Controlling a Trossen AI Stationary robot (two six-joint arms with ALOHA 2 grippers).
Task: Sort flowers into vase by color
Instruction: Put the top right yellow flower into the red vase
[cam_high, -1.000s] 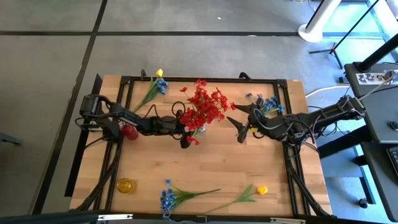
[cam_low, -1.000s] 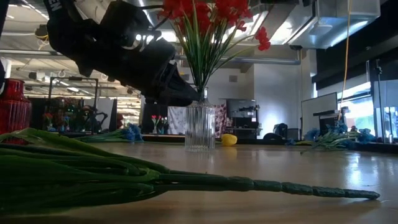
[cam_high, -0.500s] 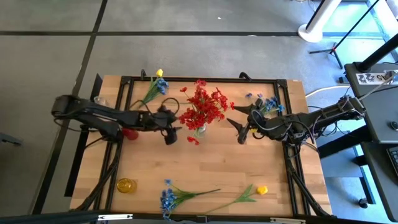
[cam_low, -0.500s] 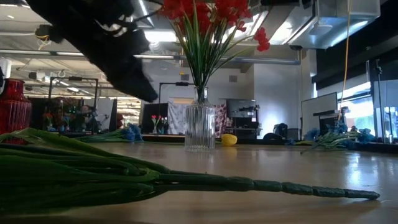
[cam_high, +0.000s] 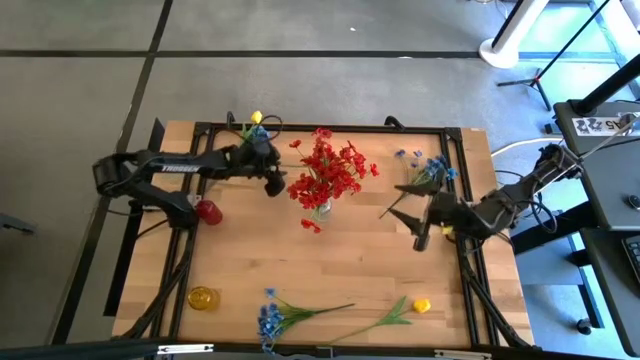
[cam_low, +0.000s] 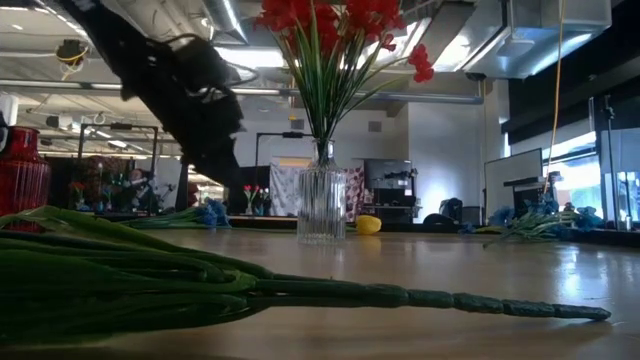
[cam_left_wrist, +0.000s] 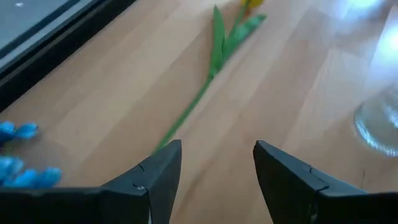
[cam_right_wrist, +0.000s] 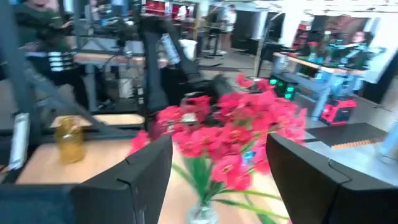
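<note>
A clear glass vase (cam_high: 318, 207) at the table's middle holds a bunch of red flowers (cam_high: 327, 170). One red bloom (cam_high: 311, 225) hangs out from the bunch. My left gripper (cam_high: 274, 186) hangs open and empty just left of that bunch; in its wrist view it (cam_left_wrist: 217, 163) is above a yellow flower's green stem (cam_left_wrist: 205, 87), with blue blooms (cam_left_wrist: 18, 168) beside it. Another yellow flower (cam_high: 256, 117) and a blue spray (cam_high: 258, 140) lie at the far edge. My right gripper (cam_high: 406, 225) is raised right of the vase, open and empty, facing the red flowers (cam_right_wrist: 230, 134).
A red vase (cam_high: 208, 211) stands at the left and a yellow vase (cam_high: 203, 297) near the front left. Blue flowers (cam_high: 428, 165) lie at the far right. A blue spray (cam_high: 272, 318) and a yellow flower (cam_high: 421, 305) lie along the near edge.
My left gripper has swung from the near side of the clear vase toward the far edge, ending left of the red bunch near the yellow and blue flowers. My right gripper has drawn back toward the table's right edge and a little toward the near edge. The flowers have stayed put.
</note>
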